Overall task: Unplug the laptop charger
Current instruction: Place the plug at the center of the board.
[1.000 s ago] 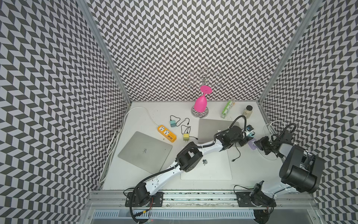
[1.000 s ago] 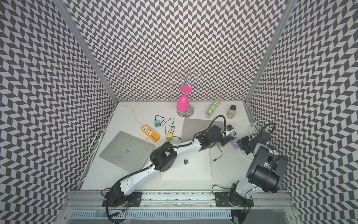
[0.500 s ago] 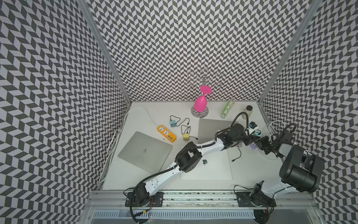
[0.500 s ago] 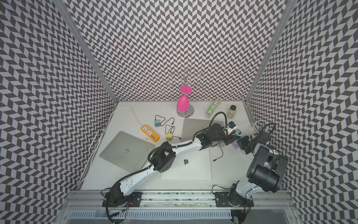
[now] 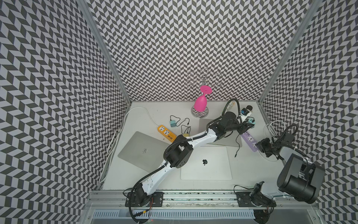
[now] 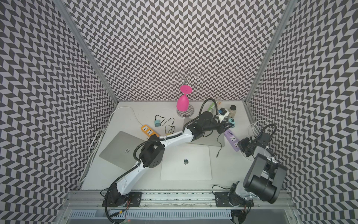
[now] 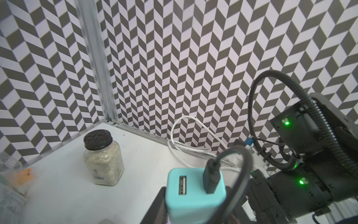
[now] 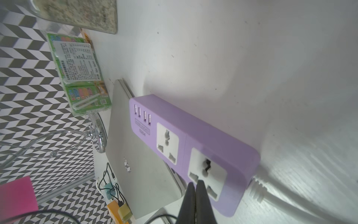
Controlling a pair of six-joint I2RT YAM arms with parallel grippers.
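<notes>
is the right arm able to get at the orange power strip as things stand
Probably not: the orange power strip lies beyond the left arm, which stretches across the way, and the right arm has its jaws shut.

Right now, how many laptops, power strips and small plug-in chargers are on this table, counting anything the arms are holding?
Laptops: 3
Power strips, orange and purple: 2
USB chargers: 3, one in the left gripper
Total: 8
</notes>
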